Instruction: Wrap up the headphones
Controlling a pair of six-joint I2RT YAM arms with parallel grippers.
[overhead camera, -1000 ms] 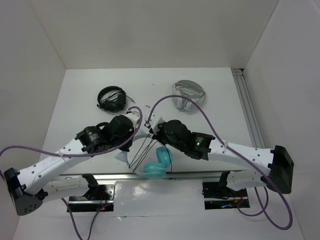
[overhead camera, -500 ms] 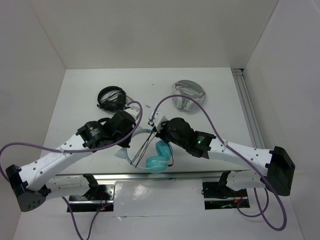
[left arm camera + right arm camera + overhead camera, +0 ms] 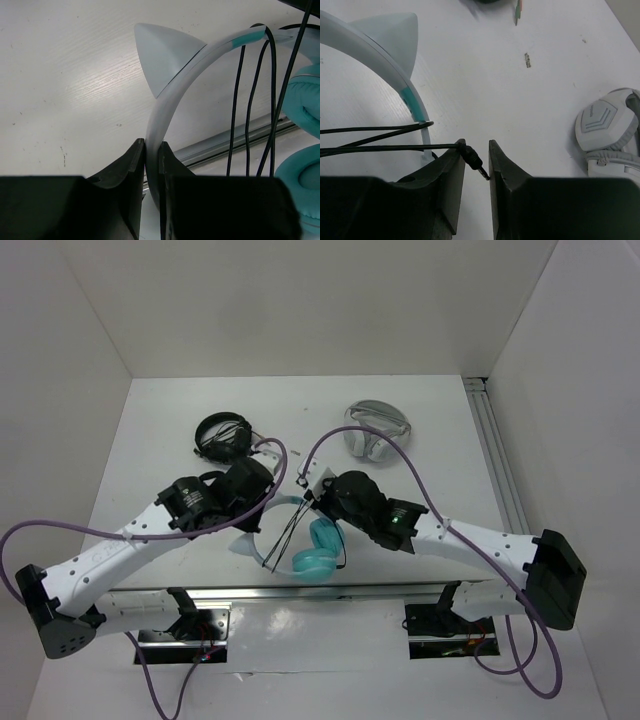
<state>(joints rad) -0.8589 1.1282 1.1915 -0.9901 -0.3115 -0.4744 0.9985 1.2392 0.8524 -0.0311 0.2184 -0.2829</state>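
Left pincer (image 3: 151,148) pinches the white band (image 3: 170,95) of 1 teal-cupped headphone set (image 3: 313,564) at the table's (image 3: 440,440) near edge, 2 cups (image 3: 326,537) toward me; my right pincer (image 3: 476,151) is opening, letting go of the plug (image 3: 474,159) of its thin black cable (image 3: 380,147).

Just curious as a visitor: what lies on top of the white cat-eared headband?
Several strands of thin black cable loop over the white headband near its teal stripe. The left gripper clamps the band lower down, hiding that stretch.

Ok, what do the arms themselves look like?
Left arm and right arm: white links, black joints and bases, a purple cable looping along each; a green light on the right one. Left gripper and right gripper: black wedge-shaped fingers.
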